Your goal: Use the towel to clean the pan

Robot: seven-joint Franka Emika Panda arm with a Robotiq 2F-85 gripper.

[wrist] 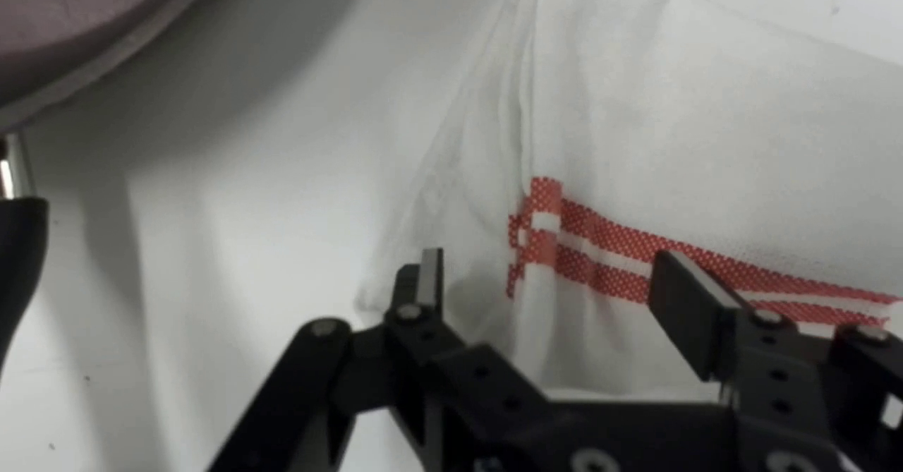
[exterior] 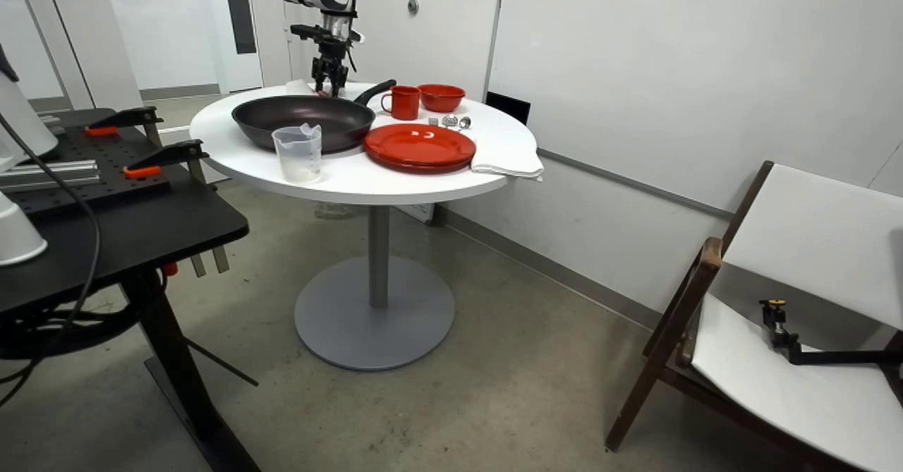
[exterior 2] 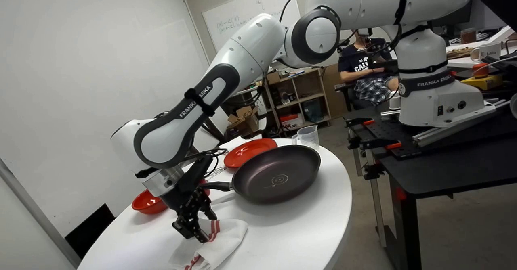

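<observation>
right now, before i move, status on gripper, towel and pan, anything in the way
Gripper open at the towel, no grip seen. Towel on table, apart from the pan. Plastic cup and red plates close beside pan, might get bumped.

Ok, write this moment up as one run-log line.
gripper: open over striped towel | held: nothing | striped towel: creased on table, apart from pan | pan: upright on table | wiping: not underway
</observation>
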